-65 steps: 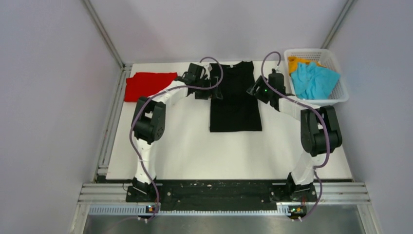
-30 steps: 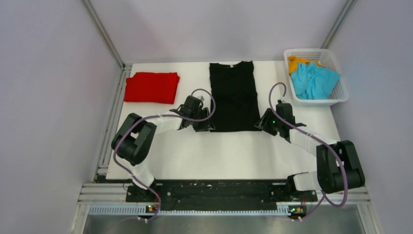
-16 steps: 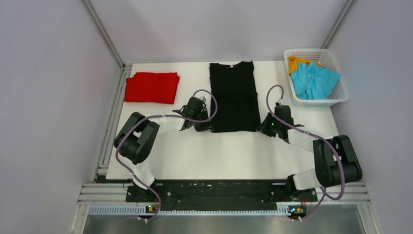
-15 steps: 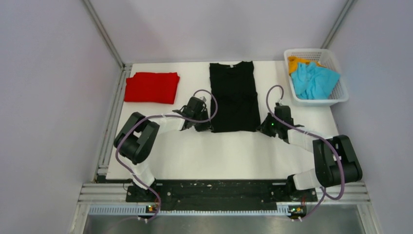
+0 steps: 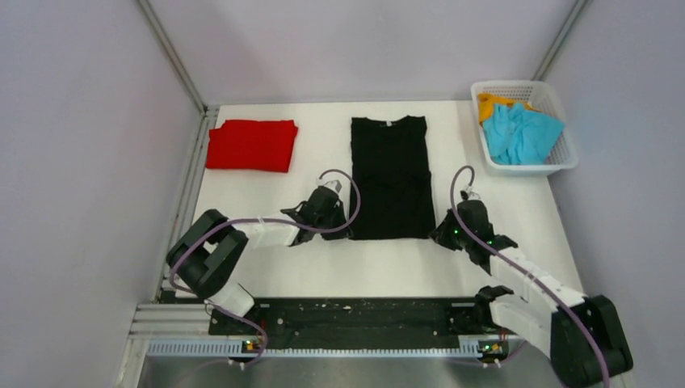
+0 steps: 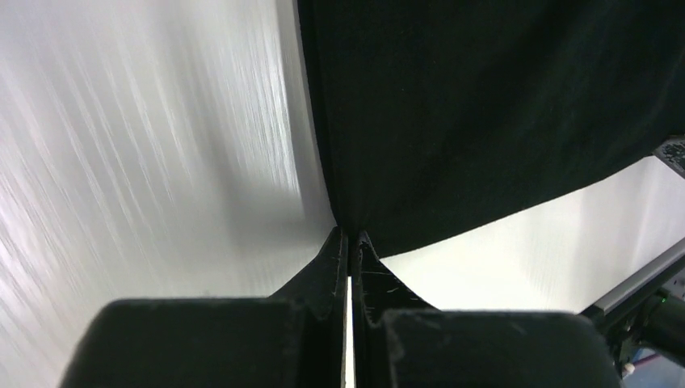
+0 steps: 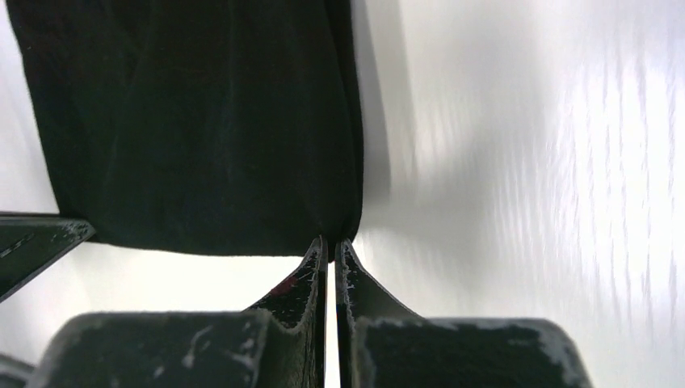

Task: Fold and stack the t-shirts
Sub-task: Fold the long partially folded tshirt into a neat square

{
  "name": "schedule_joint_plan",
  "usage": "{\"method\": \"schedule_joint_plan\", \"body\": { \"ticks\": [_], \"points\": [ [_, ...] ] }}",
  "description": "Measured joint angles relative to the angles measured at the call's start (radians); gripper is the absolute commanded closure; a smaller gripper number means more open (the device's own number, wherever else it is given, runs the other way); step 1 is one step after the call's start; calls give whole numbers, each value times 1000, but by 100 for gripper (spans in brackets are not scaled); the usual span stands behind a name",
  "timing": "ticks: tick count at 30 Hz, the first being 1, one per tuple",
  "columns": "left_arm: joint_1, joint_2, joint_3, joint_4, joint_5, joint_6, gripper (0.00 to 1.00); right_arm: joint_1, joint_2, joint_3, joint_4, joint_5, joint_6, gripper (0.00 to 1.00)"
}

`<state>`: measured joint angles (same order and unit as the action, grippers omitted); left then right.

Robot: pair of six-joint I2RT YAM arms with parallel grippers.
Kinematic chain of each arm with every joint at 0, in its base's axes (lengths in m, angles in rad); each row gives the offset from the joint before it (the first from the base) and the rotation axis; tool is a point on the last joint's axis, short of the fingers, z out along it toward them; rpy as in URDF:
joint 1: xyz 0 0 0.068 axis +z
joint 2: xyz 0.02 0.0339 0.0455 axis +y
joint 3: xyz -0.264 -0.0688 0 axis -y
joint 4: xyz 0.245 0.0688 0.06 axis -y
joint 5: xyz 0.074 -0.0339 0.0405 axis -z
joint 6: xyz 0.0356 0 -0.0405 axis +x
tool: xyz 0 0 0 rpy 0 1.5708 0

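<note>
The white tabletop (image 5: 388, 267) sits between pale walls. A white basket (image 5: 568, 158) stands at its far right corner, holding a cyan garment (image 5: 521, 133) and an orange garment (image 5: 489, 103).

The black t-shirt (image 5: 392, 178) has just slid toward us. Half a second ago its collar lay at the far edge; now bare tabletop shows beyond the collar, and the hem lies nearer the arm bases. Both arms have drawn back with it. The left hand (image 5: 347, 234) is pinched tight on the hem's left corner, and the right hand (image 5: 438, 237) is closed on the right corner. In the wrist views each hand's jaws meet on the cloth with almost no gap. We judge that this drag gives room to fold the shirt lengthwise, hem toward collar.

The black t-shirt lies flat in the middle of the tabletop as a long narrow strip with straight sides. No sleeves stick out, so we take them to be tucked in already. The red t-shirt (image 5: 251, 145) rests as a neat rectangle at the far left, well apart from the black one.
</note>
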<state>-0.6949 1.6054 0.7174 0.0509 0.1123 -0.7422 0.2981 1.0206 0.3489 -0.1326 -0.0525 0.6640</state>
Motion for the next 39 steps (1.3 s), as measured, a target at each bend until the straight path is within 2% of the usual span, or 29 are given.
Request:
{"method": "schedule_joint_plan", "body": {
  "ticks": [8,12,15,20,26,32,35,39],
  "points": [
    [-142,-251,-212,-42,-58,-106,100,151,-421,-107,-300,0,130,100],
    [-149,-330,-217,-87,-53,-137,100,154,-542,-97,-401,-16,155,100],
    [-148,-397,-209,-125,-61,-146,100,154,-570,-41,-441,-30,150,100],
    [-148,-462,-126,-201,-143,-114,100,157,-501,101,-431,-12,114,100],
    [-109,-426,99,-285,-264,-32,100,157,-324,289,-374,89,48,100],
    [48,-310,283,-295,-231,44,100,141,-154,442,-300,187,-14,100],
    [116,-224,375,-301,-190,77,100,100,-72,499,-248,189,-40,100],
    [152,-111,509,-310,-153,124,100,30,43,566,-183,162,-69,100]
  ]
}}
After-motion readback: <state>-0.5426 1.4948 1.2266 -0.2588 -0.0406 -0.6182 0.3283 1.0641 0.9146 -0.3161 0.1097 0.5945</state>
